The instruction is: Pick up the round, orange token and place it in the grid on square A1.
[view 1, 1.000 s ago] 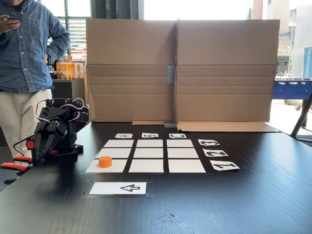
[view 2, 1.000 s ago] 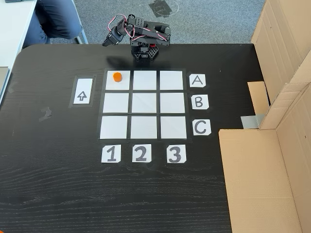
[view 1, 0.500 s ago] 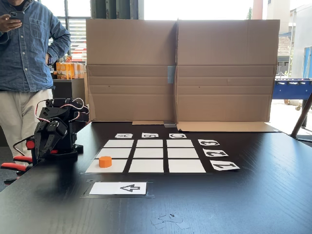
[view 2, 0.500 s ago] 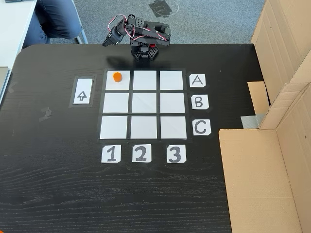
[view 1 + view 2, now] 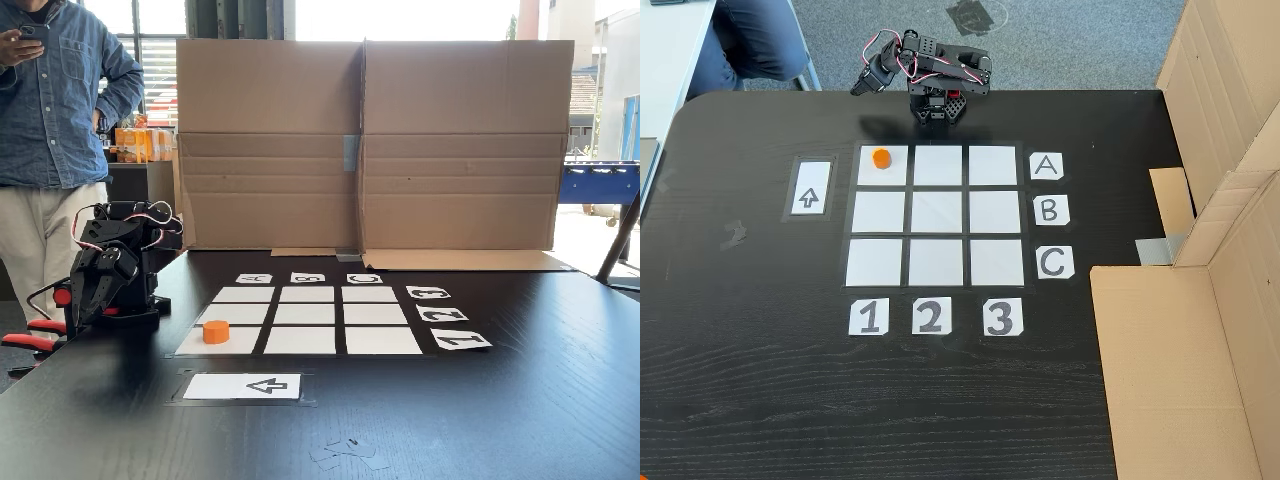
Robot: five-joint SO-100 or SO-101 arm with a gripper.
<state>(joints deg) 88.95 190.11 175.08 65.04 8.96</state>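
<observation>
Already the token (image 5: pixel 881 157) stands upright on its flat base inside square A1 (image 5: pixel 883 172), in line with the "A" card (image 5: pixel 1046 166) and the "1" card (image 5: pixel 868 316); being round, it points no particular way, its short axis vertical. Left of the grid (image 5: pixel 936 214) lies the arrow card (image 5: pixel 810 188). Beyond, the arm sits folded at the surface's (image 5: pixel 760 380) far edge, well apart, its tool (image 5: pixel 862 86) empty and clenched shut.

A short, bright orange token (image 5: pixel 881 157) is sitting upright, flat top up, on square A1 (image 5: pixel 890 172), the far-left corner cell in the overhead fixed view of the white three-by-three grid (image 5: pixel 936 214), near that cell's far edge.
</observation>
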